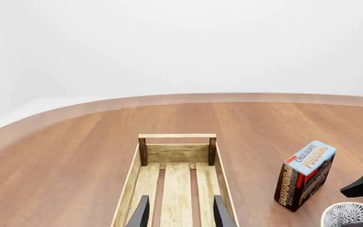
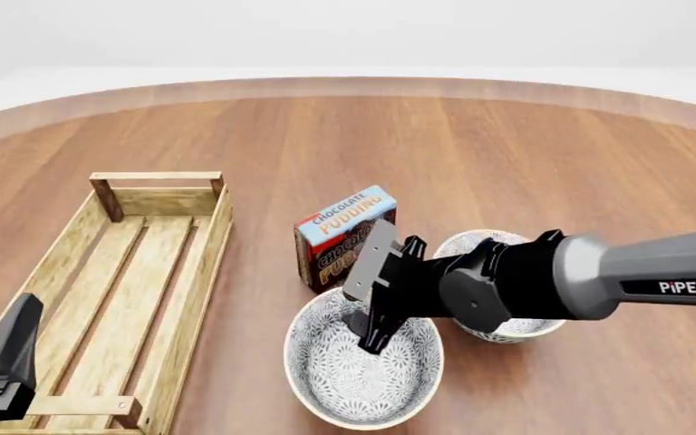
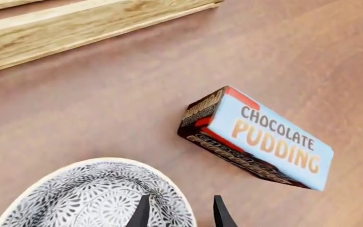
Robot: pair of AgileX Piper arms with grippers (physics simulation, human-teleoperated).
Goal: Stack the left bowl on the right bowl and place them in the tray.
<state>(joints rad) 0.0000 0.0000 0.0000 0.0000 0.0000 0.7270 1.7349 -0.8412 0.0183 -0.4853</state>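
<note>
The table point(image 2: 469, 136) is round-edged brown wood. The tray point(image 2: 130, 272) lies lengthwise on its left side, slats bare. The right arm point(image 2: 638, 281) reaches in from the right and crosses above the right bowl point(image 2: 478, 246), hiding most of it.

The left bowl point(image 2: 361, 381) sits on the table near the front edge, between the tray and the right bowl, just beside the latter; whether the two rims touch cannot be told. The chocolate pudding box point(image 2: 345, 234) stands on edge just behind the left bowl.

The right gripper point(image 2: 370, 328) points down at the left bowl's far rim. In the right wrist view its fingers point(image 3: 142, 215) straddle the rim, one inside, one outside, parted with a gap; contact with the rim cannot be confirmed.

The left gripper point(image 1: 178, 213) hovers over the tray's near end, fingers parted, holding nothing.
</note>
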